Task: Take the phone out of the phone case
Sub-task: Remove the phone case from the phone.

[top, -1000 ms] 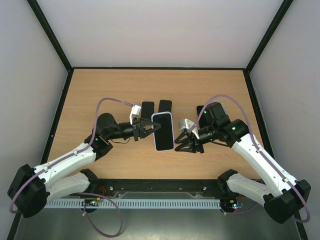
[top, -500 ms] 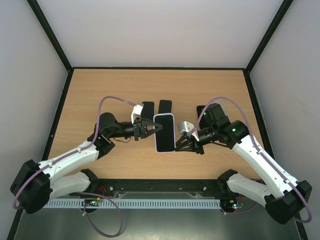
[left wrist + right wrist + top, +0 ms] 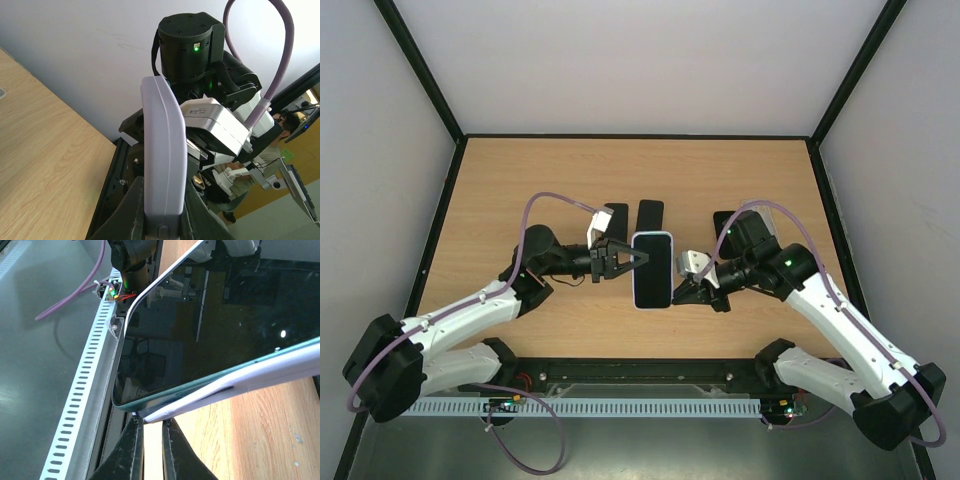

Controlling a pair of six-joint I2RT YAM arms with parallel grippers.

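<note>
The black phone [image 3: 653,272] sits in the pale lavender phone case [image 3: 653,235], held above the table with the screen facing the top camera. My left gripper [image 3: 638,258] is shut on the left long edge. In the left wrist view the case [image 3: 160,140] stands edge-on between my left gripper's [image 3: 162,202] fingers. My right gripper [image 3: 678,291] is at the lower right corner. In the right wrist view the phone [image 3: 225,325], with its teal edge, stands slightly out of the case [image 3: 260,372] at that corner. My right gripper [image 3: 152,421] pinches the case's corner, jaws nearly closed.
Three plain black phones lie on the wooden table behind the grippers: one [image 3: 616,213] by the left wrist, one [image 3: 649,213] in the middle, one [image 3: 723,219] partly under the right arm. Black frame rails border the table [image 3: 520,180].
The cased phone has shifted slightly right and nearer. Both grippers moved with it.
</note>
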